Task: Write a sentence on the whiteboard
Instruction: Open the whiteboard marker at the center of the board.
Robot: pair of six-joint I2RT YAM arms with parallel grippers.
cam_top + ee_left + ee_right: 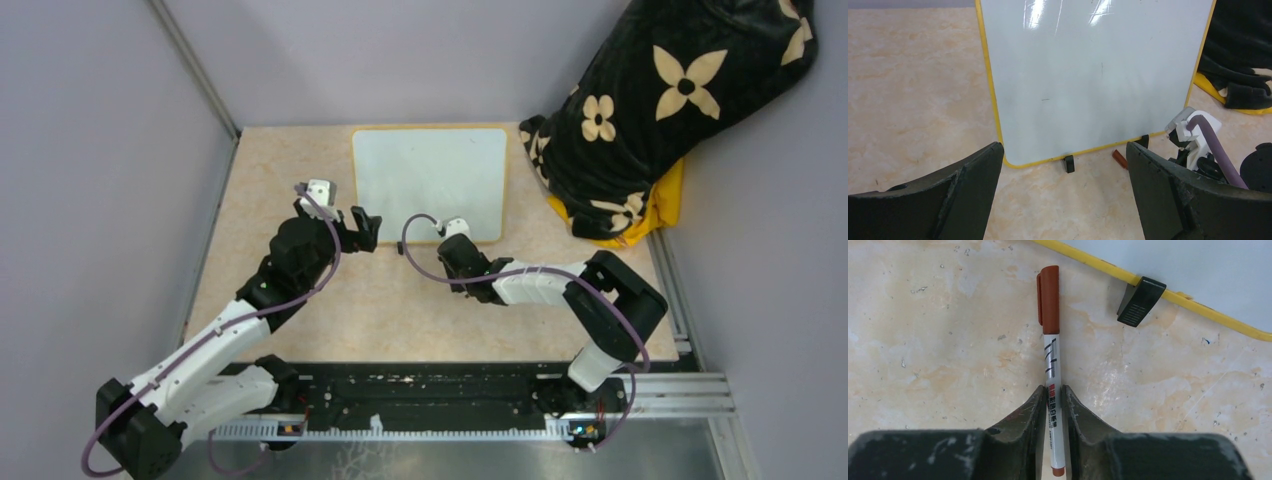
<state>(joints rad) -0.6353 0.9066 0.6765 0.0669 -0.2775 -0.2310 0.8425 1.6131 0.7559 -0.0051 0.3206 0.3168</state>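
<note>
The whiteboard point(430, 180) lies at the back of the table, with a yellow frame and two black feet. Its surface is blank apart from faint smudges, so no sentence shows on it. It also shows in the left wrist view point(1088, 75) and the right wrist view point(1198, 265). My left gripper point(362, 229) is open and empty by the board's near left corner point(1064, 149). My right gripper point(443, 250) is shut on a white marker point(1052, 355) with its reddish-brown cap point(1049, 300) on. It holds the marker low over the table by a board foot point(1140, 301).
A black blanket with cream flowers point(660, 110) is piled over something yellow at the back right, just right of the board. Grey walls close the left and back. A metal rail point(440, 395) runs along the near edge.
</note>
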